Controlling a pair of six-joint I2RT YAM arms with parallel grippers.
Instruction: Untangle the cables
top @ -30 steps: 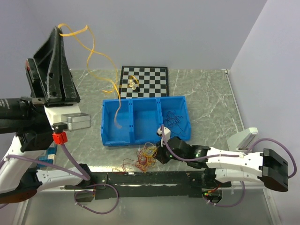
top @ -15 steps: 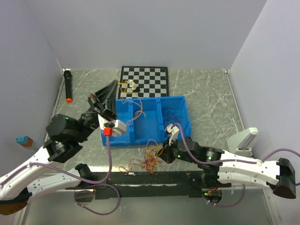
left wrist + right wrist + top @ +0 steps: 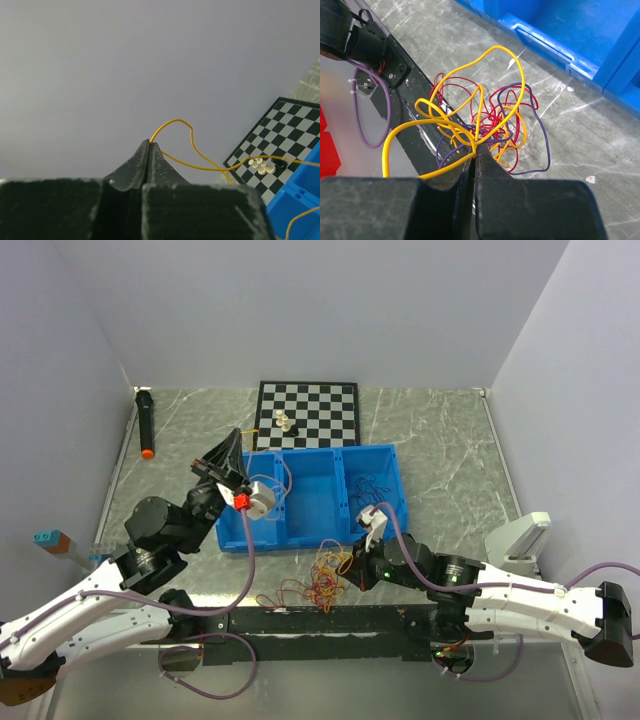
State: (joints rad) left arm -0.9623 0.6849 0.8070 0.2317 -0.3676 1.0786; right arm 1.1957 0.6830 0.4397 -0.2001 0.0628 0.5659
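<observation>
Two grips, we note: right gripper clamped on the edge of the tangled bunch of thin yellow, red and purple cables at the grey marbled table's near edge; left gripper pinching one thin yellow-orange wire.

Tangled cables, one yellow wire held apart.
The knotted bunch of yellow, red and dark purple strands lies on the surface just in front of the blue bin, one yellow loop pinched by the right gripper. The lone yellow wire arcs from the left gripper's closed jaws.
</observation>
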